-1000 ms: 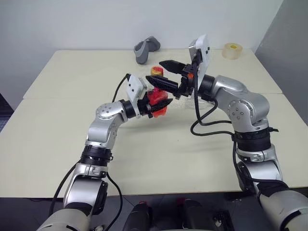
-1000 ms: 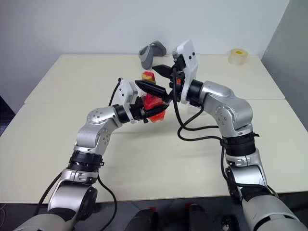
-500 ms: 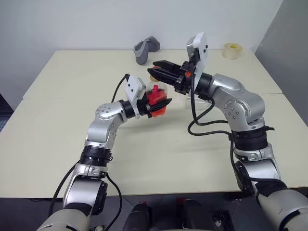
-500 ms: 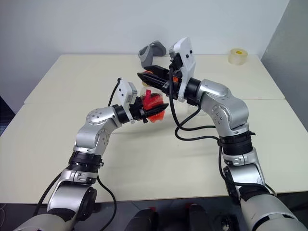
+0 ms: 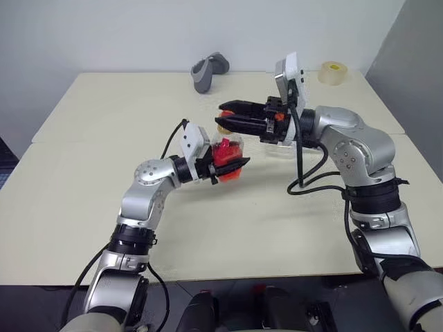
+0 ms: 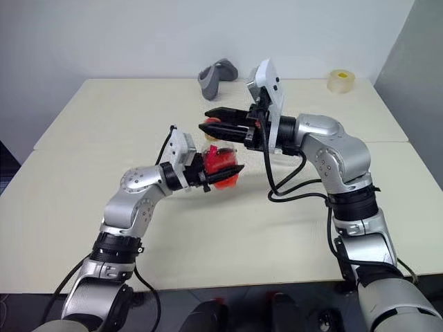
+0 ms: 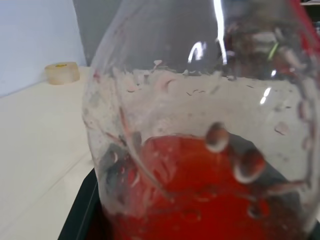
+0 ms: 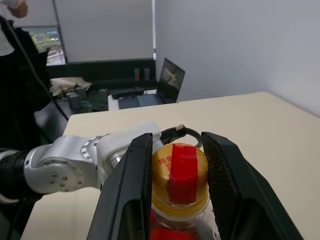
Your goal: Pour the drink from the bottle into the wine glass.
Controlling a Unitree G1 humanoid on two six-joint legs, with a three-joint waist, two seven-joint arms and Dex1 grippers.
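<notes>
**Bottle held at body, cap gripped for unscrewing**

Item 1: the bottle (image 6: 220,164), small, clear plastic, held above the surface (image 6: 83,138) near its middle. The body is pinched by the left tool (image 6: 223,168). The long axis is judged roughly upright, neck and cap uppermost, though a slight tilt cannot be excluded. In the left wrist view the drink (image 7: 200,200) is seen pooled red-orange in the lower part of the bottle, with bubbles and droplets on the wall above it.

Item 2: the cap (image 8: 179,172), yellowish with a red mark on top, flanked on both sides by the black fingers (image 8: 131,195) of the right tool (image 6: 216,129), which are drawn in against it. The right tool is laid level, pointing toward the robot's left.

Item 3: the wine glass, not made out with certainty behind the right arm.

Step in hand, as judged: removal of the cap. The body should be kept steady and upright so that nothing is spilled, while the cap is turned about the bottle's own axis without the soft plastic being squeezed.
</notes>
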